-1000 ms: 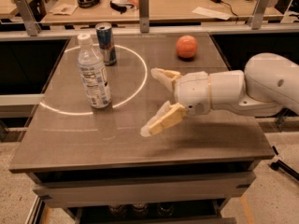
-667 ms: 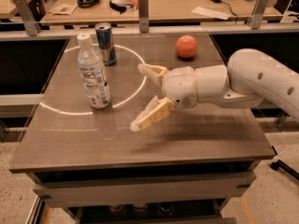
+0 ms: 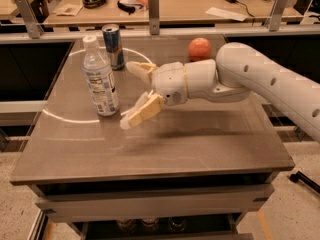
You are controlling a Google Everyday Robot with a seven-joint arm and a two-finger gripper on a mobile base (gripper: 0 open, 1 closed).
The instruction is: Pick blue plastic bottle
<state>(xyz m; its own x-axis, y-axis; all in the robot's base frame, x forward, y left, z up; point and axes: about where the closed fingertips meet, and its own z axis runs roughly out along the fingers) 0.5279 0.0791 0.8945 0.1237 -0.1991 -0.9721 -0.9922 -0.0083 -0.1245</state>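
The blue plastic bottle (image 3: 100, 77) stands upright on the left part of the brown table (image 3: 200, 144); it is clear, with a white cap and a white label. My gripper (image 3: 128, 95) hangs just right of the bottle, above the table. It is open, with one cream finger (image 3: 140, 69) behind and one in front, and holds nothing. The fingers are close to the bottle but do not touch it. My white arm reaches in from the right.
A blue-and-silver drink can (image 3: 113, 46) stands just behind the bottle. An orange ball (image 3: 200, 49) lies at the back, partly behind my arm. A white circle line (image 3: 65, 116) is drawn on the table. A cluttered desk (image 3: 165, 4) stands beyond metal posts.
My gripper has moved left across the table toward the bottle, staying open. The bottle, can and ball have not moved.
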